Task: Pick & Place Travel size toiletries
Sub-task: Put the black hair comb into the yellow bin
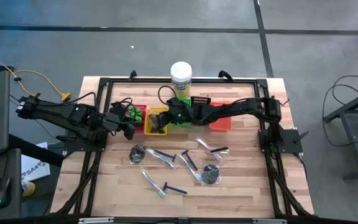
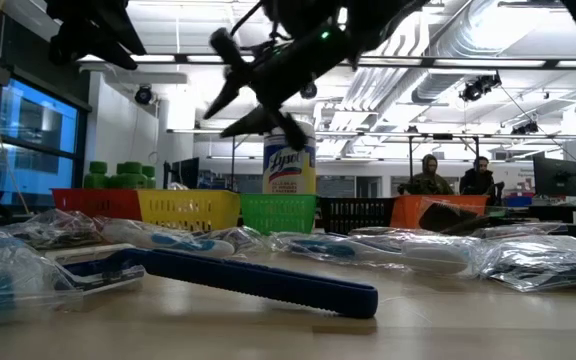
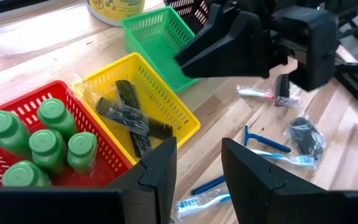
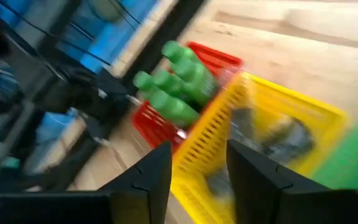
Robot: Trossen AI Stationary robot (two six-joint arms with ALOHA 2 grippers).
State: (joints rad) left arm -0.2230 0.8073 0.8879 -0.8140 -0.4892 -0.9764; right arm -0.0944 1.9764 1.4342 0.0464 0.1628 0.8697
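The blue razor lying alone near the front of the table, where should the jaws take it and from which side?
Grip the blue razor mid-handle, coming straight down from above. It lies flat on the table, its long thin handle bare, with clear wood on both sides for the jaws.

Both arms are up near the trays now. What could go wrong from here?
The right gripper, open over the yellow tray, and the left gripper beside the red tray sit close together, so the arms could collide. The green bottles stand upright in the red tray and could get knocked over.
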